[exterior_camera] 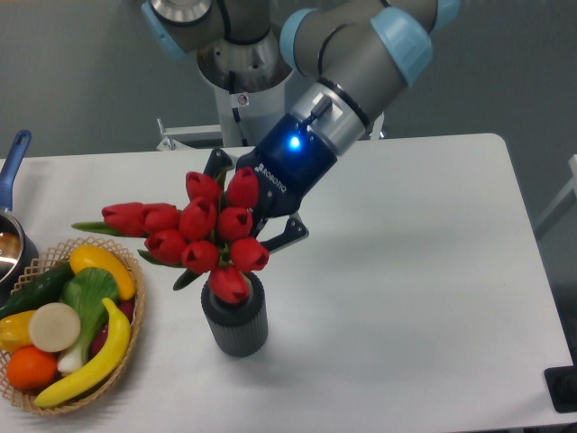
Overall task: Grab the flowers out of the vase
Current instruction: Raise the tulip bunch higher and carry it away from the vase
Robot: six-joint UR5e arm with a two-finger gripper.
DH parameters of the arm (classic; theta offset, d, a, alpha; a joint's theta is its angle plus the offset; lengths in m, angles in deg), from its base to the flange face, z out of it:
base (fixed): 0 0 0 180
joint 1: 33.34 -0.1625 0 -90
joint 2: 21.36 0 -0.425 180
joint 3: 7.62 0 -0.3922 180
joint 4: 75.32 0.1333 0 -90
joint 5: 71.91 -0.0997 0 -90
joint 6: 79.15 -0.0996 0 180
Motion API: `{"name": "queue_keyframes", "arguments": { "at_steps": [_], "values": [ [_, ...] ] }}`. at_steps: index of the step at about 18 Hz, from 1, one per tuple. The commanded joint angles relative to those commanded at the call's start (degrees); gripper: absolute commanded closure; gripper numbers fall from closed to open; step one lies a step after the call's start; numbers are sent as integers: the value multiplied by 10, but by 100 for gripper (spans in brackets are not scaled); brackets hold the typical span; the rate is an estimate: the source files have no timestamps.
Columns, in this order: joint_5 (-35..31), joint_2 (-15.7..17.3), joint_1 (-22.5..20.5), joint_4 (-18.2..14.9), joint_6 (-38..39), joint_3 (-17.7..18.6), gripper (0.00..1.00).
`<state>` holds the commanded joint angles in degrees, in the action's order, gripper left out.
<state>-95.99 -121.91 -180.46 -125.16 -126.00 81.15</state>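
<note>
The flowers [206, 225], a spreading bunch of red tulip buds on green stems, are sitting in the vase [235, 323], a small dark ribbed cylinder that stands toward the front edge of the table [424, 271], left of its middle. The arm has its gripper [257, 221] angled down from behind, right in among the blooms; one dark finger [287, 236] shows at the right of the bunch and another peeks out near the top, so the jaws look spread around the heads, but the buds hide the tips and I can't tell whether they are pressing on anything. To my eye this bunch would be light and soft, the heads easily crushed or knocked askew, and far wider than the vase mouth. The stems just above the rim, where they gather tight, seem the sensible place to pinch, gently, then lift straight up so the little vase doesn't tip. A wicker basket [135, 356] of fruit and vegetables sits at the front left corner, near the vase.
</note>
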Motion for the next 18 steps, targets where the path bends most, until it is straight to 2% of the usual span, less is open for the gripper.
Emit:
{"name": "queue_keyframes", "arguments": {
  "at_steps": [4, 7, 10, 18],
  "values": [
    [-10, 10, -39, 0, -7, 1, 55],
    [-11, 6, -71, 0, -66, 1, 55],
    [-18, 4, -100, 1, -86, 4, 56],
    [-18, 0, -152, 0, -144, 20, 56]
  ]
}}
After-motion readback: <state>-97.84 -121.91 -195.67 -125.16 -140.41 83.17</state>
